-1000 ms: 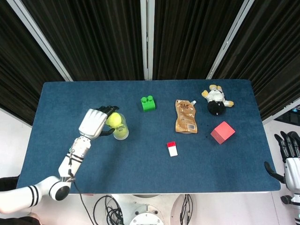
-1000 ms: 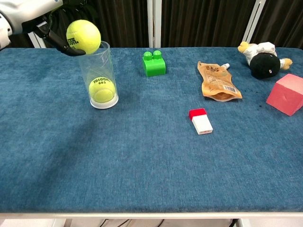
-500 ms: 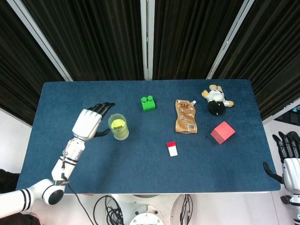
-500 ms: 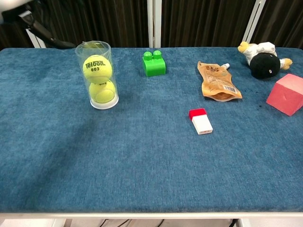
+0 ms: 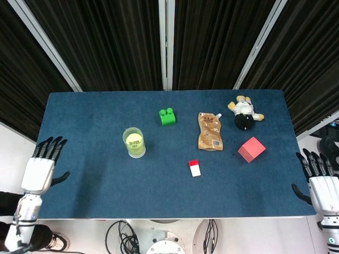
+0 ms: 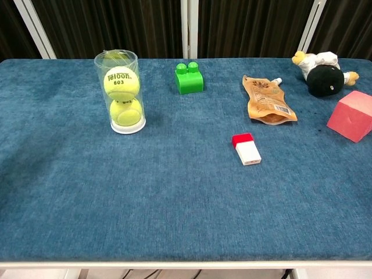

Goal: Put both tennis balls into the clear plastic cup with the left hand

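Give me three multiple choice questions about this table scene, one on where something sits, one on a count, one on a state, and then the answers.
1. Which thing lies nearest the small red and white block?
A. the green brick
B. the brown pouch
C. the plush toy

2. How many tennis balls are in the clear cup?
A. none
B. one
C. two

3. What is the left hand doing?
A. holding a ball
B. gripping the cup
C. holding nothing, above the table's left edge

Answers:
1. B, the brown pouch lies just behind the red and white block.
2. C, two tennis balls sit stacked in the clear cup.
3. C, the left hand is open above the table's left edge.
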`<state>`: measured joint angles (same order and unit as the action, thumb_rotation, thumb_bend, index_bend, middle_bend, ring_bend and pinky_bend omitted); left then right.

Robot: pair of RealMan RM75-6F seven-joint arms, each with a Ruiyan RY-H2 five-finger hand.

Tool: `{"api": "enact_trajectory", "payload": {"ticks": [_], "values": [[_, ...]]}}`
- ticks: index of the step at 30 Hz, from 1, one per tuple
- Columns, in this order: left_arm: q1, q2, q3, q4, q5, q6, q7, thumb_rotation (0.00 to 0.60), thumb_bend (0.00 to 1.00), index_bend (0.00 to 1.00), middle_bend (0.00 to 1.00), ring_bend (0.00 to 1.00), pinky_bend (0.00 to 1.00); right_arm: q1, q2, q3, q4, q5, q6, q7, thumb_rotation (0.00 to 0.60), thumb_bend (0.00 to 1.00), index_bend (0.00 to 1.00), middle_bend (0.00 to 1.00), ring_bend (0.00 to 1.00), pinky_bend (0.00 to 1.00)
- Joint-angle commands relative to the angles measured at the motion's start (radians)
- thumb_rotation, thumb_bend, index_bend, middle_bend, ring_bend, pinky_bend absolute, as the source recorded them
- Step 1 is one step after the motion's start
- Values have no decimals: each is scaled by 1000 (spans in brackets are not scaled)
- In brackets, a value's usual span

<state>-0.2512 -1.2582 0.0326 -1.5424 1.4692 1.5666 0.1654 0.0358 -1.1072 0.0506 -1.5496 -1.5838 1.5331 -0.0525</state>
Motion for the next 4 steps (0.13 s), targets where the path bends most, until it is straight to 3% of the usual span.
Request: {"api": "enact_trajectory", "payload": {"ticks": [1,4], "values": [[80,24,57,52,-12,26,-86,600,97,0,0,0,20,15,-14,-9,16,-4,-27,-34,600,181,0,0,0,0],[108,24,62,80,-4,34,-143,600,97,0,0,0,17,22,-23,-12,19,0,-44,-53,600,181,0,0,0,0]]}}
